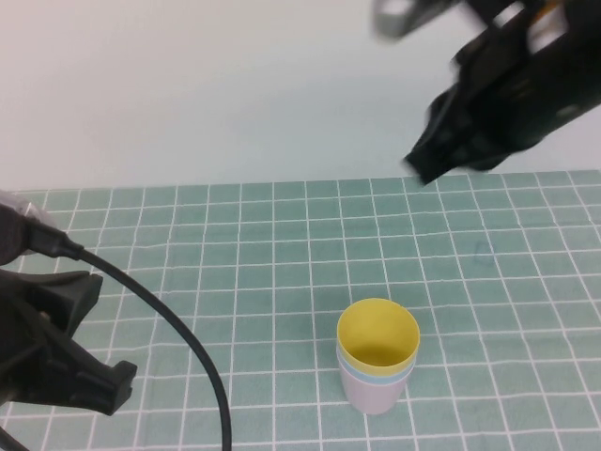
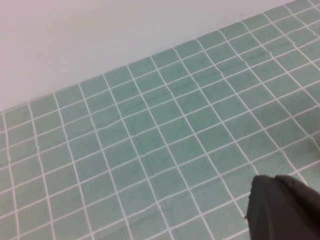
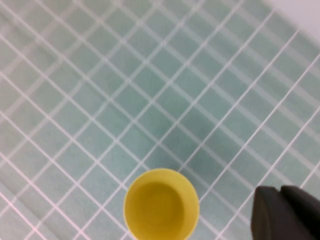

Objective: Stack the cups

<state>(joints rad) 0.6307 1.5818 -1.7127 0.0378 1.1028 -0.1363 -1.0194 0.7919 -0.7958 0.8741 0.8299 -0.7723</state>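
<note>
A stack of cups (image 1: pixel 377 368) stands upright on the green checked mat (image 1: pixel 235 244), front centre: a yellow cup nested in a light blue one, inside a pale pink one. In the right wrist view only the yellow cup's open mouth (image 3: pixel 161 204) shows, seen from above. My right gripper (image 1: pixel 427 169) hangs high above the mat at the back right, shut and empty, well clear of the stack; its dark fingers also show in the right wrist view (image 3: pixel 279 190). My left gripper (image 1: pixel 105 383) hangs high at the front left, shut and empty, and shows in the left wrist view (image 2: pixel 274 179).
The mat covers the table up to a plain white wall (image 1: pixel 207 85) at the back. A black cable (image 1: pixel 178 338) loops from the left arm across the front left of the mat. The left wrist view holds bare mat (image 2: pixel 150 140) and the left gripper's dark finger.
</note>
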